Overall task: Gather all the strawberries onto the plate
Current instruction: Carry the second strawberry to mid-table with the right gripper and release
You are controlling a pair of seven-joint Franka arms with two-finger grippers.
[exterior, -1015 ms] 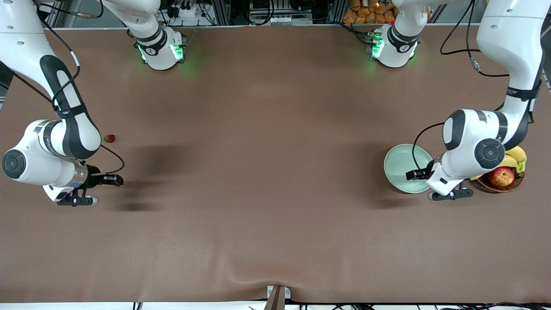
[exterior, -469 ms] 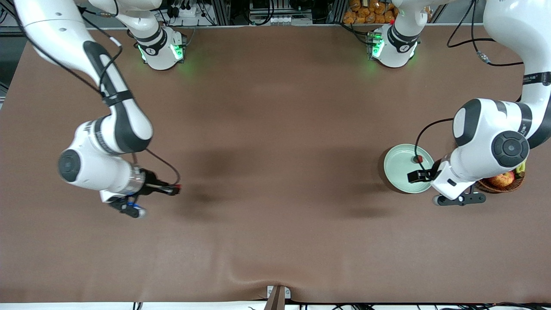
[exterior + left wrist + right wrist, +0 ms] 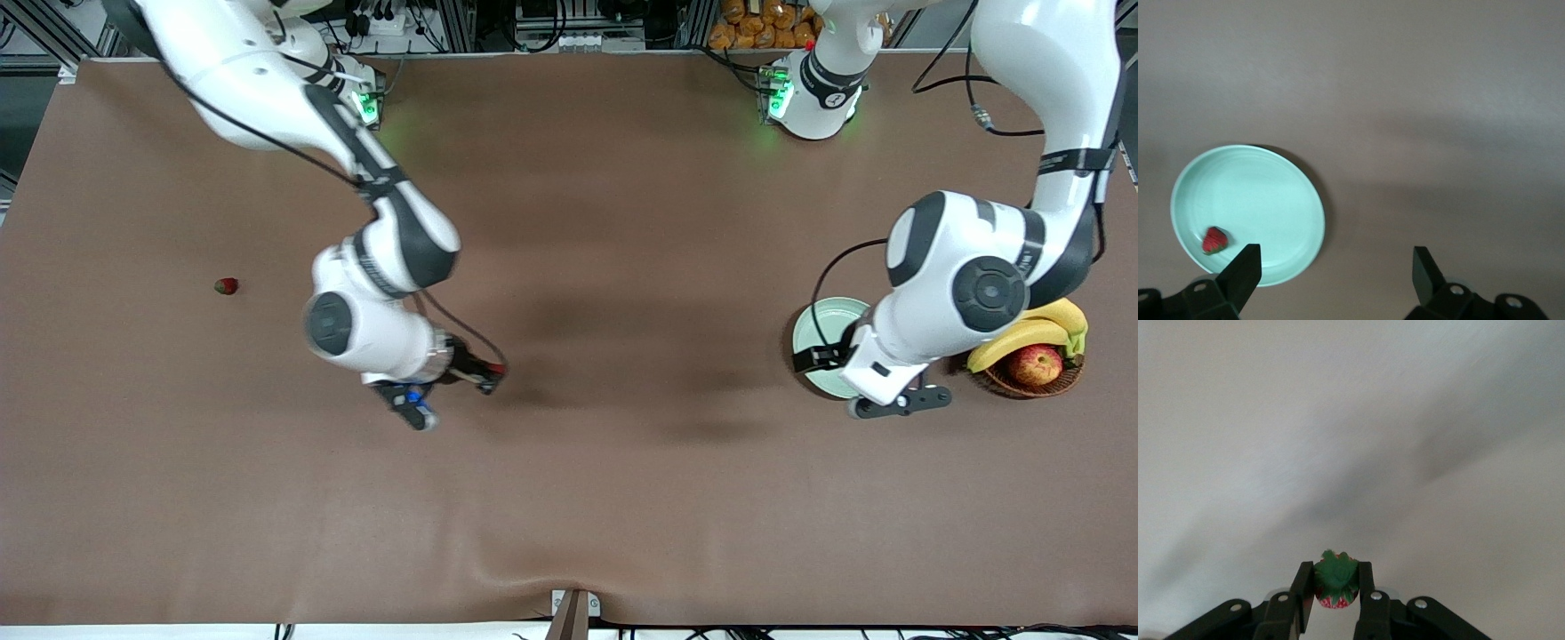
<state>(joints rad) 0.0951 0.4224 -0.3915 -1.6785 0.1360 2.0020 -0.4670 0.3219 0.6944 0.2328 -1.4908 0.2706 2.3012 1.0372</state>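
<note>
Right gripper (image 3: 494,371), clamped on a strawberry (image 3: 1335,582), now hangs over the middle stretch of the brown bench (image 3: 569,498); half a second ago it was over a spot closer to the right arm's end, and a full second ago it was almost at that edge. The held berry shows its dark green leafy cap toward the wrist camera, with a sliver of red, seed-dotted flesh below, pinched between the two black fingers (image 3: 1366,583).

Left gripper (image 3: 819,359), jaws spread wide and holding nothing, hovers over the pale mint-green plate (image 3: 813,331); its arm has swung toward the middle of the bench and now covers more of the plate than before, while uncovering the wicker basket (image 3: 1031,384) with its bananas (image 3: 1022,334) and apple (image 3: 1035,364). The plate is round and shallow with a raised rim, and it stands just beside the basket at the left arm's end.

Second strawberry (image 3: 1215,240), red with a small green cap, lies inside the plate close to its rim. Third strawberry (image 3: 226,285) lies alone on the bench near the right arm's end, uncovered again after the arm hid it half a second ago.
</note>
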